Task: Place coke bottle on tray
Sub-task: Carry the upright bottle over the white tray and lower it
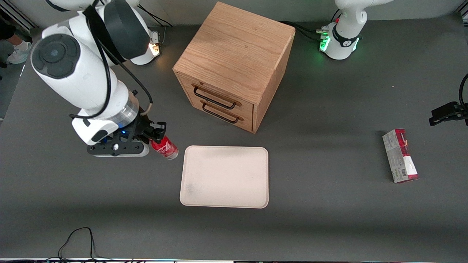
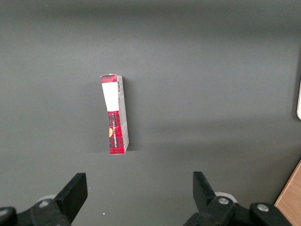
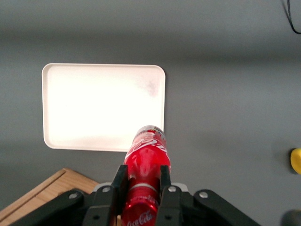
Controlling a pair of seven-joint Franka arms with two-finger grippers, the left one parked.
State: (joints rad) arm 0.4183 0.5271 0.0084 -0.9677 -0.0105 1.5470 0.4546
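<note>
My right gripper (image 1: 157, 136) is shut on the coke bottle (image 1: 165, 147), a small red bottle with a red label, and holds it upright above the dark table beside the tray (image 1: 225, 176), toward the working arm's end. In the right wrist view the bottle (image 3: 146, 160) sits between the two black fingers (image 3: 119, 182), with the gripper (image 3: 142, 181) clamped on its upper body. The cream tray (image 3: 94, 106) with rounded corners and a greyish smudge lies flat and holds nothing.
A wooden drawer cabinet (image 1: 234, 62) with two dark handles stands farther from the front camera than the tray. A red-and-grey carton (image 1: 400, 156) lies toward the parked arm's end, also in the left wrist view (image 2: 115, 114). A small yellow lump (image 3: 296, 161) shows in the right wrist view.
</note>
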